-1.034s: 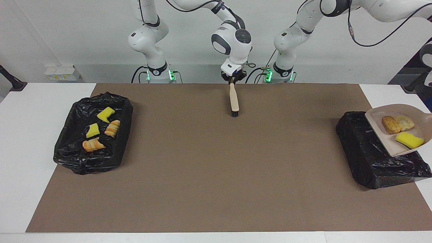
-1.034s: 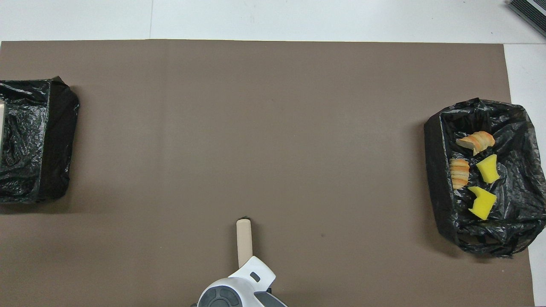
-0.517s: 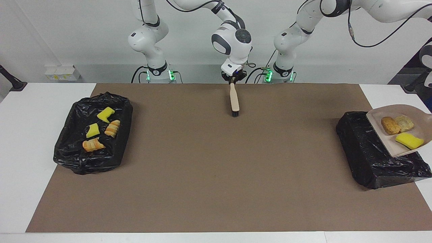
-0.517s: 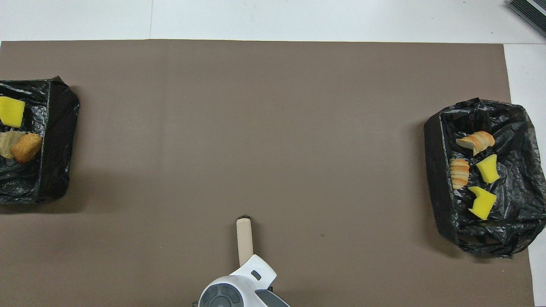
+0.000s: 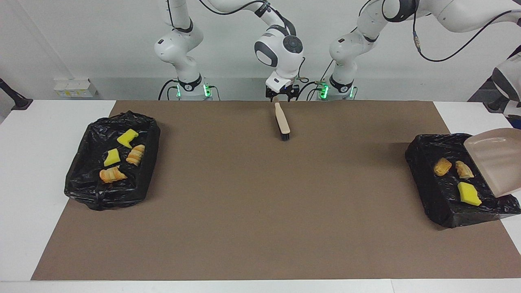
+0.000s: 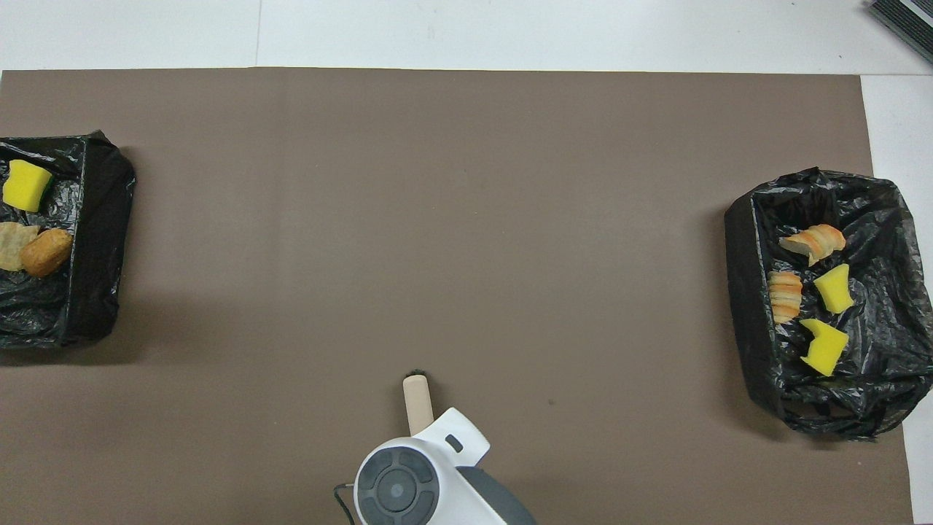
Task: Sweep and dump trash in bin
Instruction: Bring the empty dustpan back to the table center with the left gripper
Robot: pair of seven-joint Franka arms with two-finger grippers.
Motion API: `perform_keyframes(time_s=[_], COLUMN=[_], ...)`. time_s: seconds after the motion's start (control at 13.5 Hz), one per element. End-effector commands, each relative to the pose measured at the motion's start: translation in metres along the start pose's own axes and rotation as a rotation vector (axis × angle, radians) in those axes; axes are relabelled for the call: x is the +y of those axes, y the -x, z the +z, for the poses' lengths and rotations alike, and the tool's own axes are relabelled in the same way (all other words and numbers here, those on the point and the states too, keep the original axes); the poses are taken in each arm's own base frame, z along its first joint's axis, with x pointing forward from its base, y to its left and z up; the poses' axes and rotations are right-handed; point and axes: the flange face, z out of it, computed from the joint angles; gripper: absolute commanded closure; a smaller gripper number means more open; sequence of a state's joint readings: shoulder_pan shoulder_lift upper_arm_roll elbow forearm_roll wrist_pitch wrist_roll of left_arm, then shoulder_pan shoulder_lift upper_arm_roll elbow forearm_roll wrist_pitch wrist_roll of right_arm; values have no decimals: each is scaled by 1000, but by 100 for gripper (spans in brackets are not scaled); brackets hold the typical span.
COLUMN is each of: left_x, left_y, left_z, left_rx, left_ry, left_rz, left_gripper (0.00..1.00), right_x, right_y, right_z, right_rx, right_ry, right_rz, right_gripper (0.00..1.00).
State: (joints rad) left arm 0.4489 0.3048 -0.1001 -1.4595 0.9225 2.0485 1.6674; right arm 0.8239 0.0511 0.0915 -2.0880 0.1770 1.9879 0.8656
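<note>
Three pieces of trash, a yellow sponge (image 5: 469,193) and two bread pieces (image 5: 442,167), lie in the black-lined bin (image 5: 431,199) at the left arm's end; the overhead view shows them too (image 6: 25,186). The beige dustpan (image 5: 494,160) hangs tipped steeply over that bin and is empty. Its handle and my left gripper are past the picture's edge. My right gripper (image 5: 281,97) stands open just above the handle end of the brush (image 5: 281,122), which lies on the brown mat close to the robots.
A second black-lined bin (image 5: 87,179) at the right arm's end holds several trash pieces (image 5: 118,156), sponge chunks and croissant bits. The brown mat (image 5: 260,203) covers the table between the two bins.
The dustpan has tipped and its three pieces have slid into the bin. My right gripper has opened and let go of the brush handle, which now rests on the mat.
</note>
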Motion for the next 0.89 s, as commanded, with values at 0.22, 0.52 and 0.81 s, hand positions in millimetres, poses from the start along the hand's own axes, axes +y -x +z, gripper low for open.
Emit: perform_keyframes(time_s=[0.22,0.52,0.81], left_x=[1,-19,-31], left_y=[-25,-117,-219], left_z=[-53,-103,-163], left_rx=[141,322,420], left_ry=[25,42,133], left_rz=[-57,-71,-320], left_gripper=[100,100,100], right_x=[98,178,249], right_y=[-75,-156,-202], right_z=[-75,-95,-126], right_rx=[36,82,161], right_ry=[-80,-101,-61], right_rz=[10,-13,-74], right_gripper=[0,0,0])
